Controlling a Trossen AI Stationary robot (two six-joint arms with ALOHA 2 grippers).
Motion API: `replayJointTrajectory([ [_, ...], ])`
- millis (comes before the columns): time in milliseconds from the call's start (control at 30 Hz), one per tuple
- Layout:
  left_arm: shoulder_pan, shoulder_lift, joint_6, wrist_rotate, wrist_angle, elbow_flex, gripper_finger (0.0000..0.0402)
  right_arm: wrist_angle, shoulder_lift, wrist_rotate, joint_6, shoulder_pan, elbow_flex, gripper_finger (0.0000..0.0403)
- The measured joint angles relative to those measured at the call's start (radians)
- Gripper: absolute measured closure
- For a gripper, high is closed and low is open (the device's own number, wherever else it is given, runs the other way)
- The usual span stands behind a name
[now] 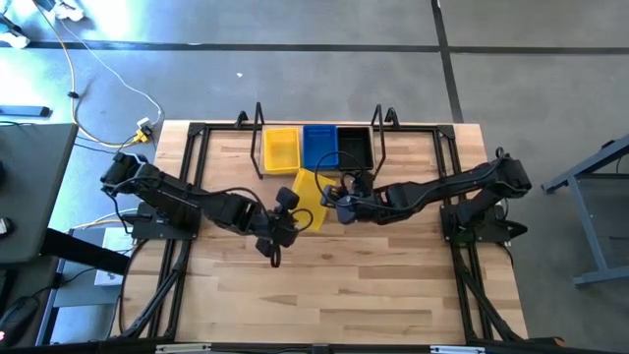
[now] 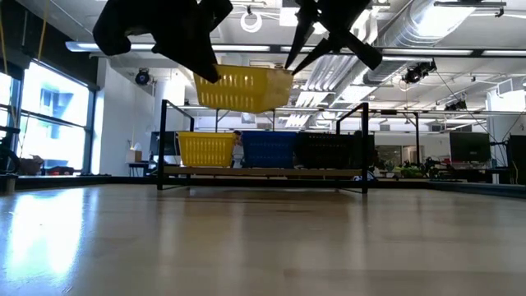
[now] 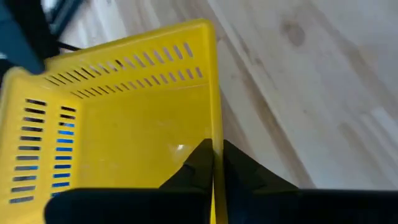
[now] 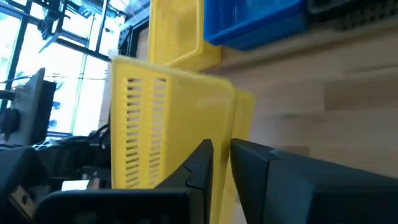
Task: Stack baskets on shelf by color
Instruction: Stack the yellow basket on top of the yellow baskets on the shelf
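Yellow basket point(image 2: 243, 88) held above worktop point(image 1: 393, 285): left gripper point(image 3: 213, 163) and right gripper point(image 4: 221, 163) each clamped on a rim, before shelf point(image 2: 263, 172).

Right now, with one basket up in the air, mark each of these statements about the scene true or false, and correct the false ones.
1. The lifted basket is blue. False: it is yellow.
2. Both grippers grip it: the left gripper and the right gripper each pinch a wall. True.
3. The lifted basket rests on the tabletop. False: the low view shows it well clear of the wood.
4. On the shelf baskets stand in the order yellow, blue, black. True.
5. The lifted basket hangs behind the shelf. False: from above it is in front of the shelf, near the yellow and blue baskets.
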Motion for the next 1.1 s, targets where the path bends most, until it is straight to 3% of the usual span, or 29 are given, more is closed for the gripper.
replayJointTrajectory([
  [167, 0.052, -0.011, -0.048, 0.077, -0.009, 0.0, 0.0397, -0.045, -0.004, 0.001, -0.038, -0.024, 0.0, 0.0329],
  [367, 0.154, -0.046, -0.115, 0.148, -0.085, 0.0, 0.0399, -0.04, -0.046, -0.002, -0.203, -0.08, 0.0, 0.0299],
  [600, 0.302, -0.088, -0.169, 0.24, -0.077, 0.0, 0.04, -0.021, -0.13, -0.061, -0.39, -0.136, 0.0, 0.0297],
  [1100, 0.538, -0.236, -0.142, 0.266, 0.032, -0.095, 0.0401, -0.018, -0.268, -0.093, -0.608, -0.218, 0.0, 0.0298],
])
